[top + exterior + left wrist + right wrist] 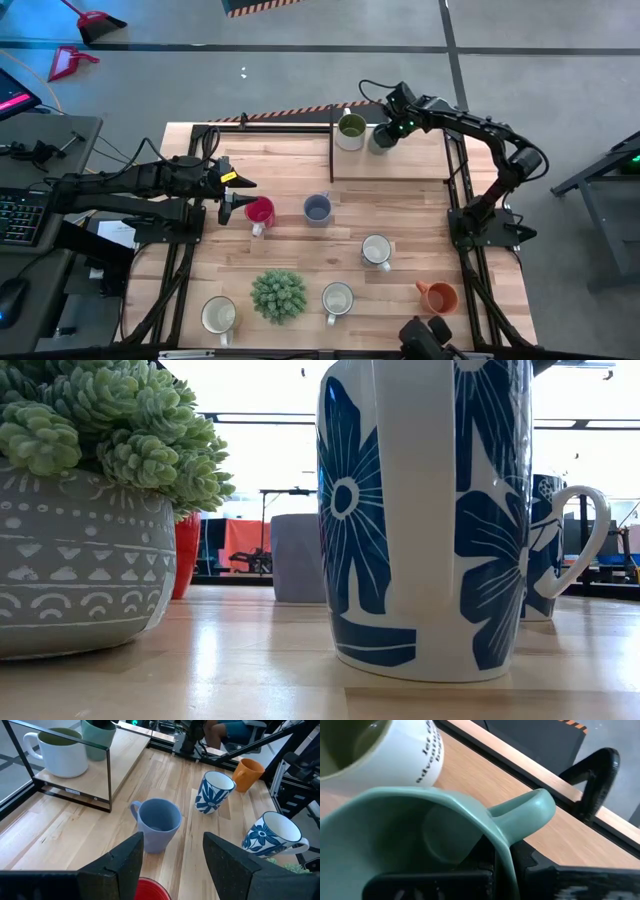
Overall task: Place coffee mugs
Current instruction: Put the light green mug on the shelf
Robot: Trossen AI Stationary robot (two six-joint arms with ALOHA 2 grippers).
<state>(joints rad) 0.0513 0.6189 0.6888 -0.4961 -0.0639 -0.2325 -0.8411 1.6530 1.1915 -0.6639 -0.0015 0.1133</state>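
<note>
My right gripper [388, 133] reaches to the raised wooden platform [400, 165] at the far edge and is shut on the teal green mug [395, 835]. A white mug with an olive inside [350, 131] stands beside it on the platform. My left gripper [240, 198] hovers open at the left side of the red mug [260, 210]; in the left wrist view the red rim [148, 890] shows low between the fingers. The blue-grey mug [159, 824] stands on the table just beyond. My right gripper holds the teal green mug by its rim right beside the handle [522, 812], one finger inside the cup and one outside, coming from above. The mug stays upright. Whether its base rests on the platform or hangs just above it, I cannot tell.
Two white mugs with blue flowers [212, 792] [272, 835], another white mug [218, 315] and the orange mug [438, 295] stand on the near half of the table. The spiky potted plant [278, 295] sits near the front. A black frame [107, 780] edges the platform.
</note>
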